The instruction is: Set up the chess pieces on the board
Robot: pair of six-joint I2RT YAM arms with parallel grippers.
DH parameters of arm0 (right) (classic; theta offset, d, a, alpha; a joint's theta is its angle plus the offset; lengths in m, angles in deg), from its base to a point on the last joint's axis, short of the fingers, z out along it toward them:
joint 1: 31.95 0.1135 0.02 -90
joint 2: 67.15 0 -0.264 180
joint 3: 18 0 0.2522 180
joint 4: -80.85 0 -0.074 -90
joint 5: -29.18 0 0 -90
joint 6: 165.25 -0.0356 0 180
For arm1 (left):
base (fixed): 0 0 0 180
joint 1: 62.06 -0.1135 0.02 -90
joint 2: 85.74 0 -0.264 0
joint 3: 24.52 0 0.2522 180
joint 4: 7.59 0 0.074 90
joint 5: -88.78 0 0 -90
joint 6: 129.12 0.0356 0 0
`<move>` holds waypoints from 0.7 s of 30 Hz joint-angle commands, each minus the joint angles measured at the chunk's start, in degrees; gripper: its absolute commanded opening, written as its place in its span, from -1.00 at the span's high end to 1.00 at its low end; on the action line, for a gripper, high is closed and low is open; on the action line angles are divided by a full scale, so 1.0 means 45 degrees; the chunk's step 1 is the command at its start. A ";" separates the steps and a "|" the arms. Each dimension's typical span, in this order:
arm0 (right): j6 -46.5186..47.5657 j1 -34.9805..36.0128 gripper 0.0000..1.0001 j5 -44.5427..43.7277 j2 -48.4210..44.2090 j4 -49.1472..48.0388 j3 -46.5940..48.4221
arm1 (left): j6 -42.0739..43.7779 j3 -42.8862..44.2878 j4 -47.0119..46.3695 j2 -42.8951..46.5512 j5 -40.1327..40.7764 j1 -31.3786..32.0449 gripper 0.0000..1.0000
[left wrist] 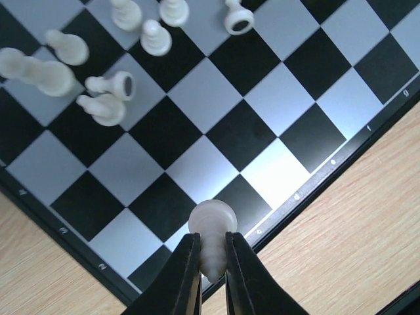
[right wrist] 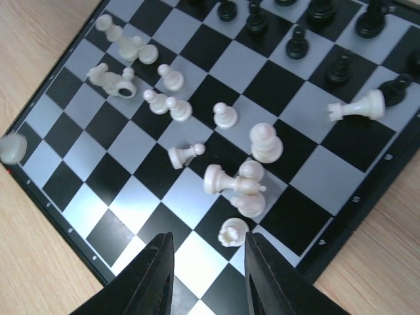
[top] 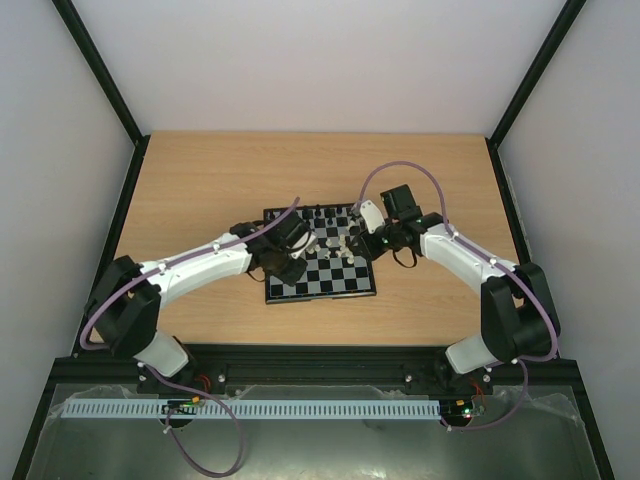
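The left pincer pinches a white piece over the board edge.
The piece has a narrow, tapering head; the right pincer is spread, holding nothing, above glossy checkered squares on the wooden tabletop.

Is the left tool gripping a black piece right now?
No, the left tool is shut on a white piece, near the edge of the board.

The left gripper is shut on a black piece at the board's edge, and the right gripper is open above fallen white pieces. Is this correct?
Not quite. The piece in the left gripper is cream-white, not black; the left wrist view shows it. The rest holds: it is at the board edge, and the right gripper is open above fallen white pieces.
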 commanded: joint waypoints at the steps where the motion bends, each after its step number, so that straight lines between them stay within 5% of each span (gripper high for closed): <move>1: -0.0372 -0.0380 0.35 -0.0260 0.0042 -0.0136 -0.0071 | 0.0356 0.0407 0.0156 -0.0522 -0.0535 0.0466 0.93; 21: -0.0231 -0.0521 0.34 -0.0182 0.0196 -0.0104 -0.0100 | 0.0632 0.0424 0.0499 -0.2018 -0.0313 0.1240 0.91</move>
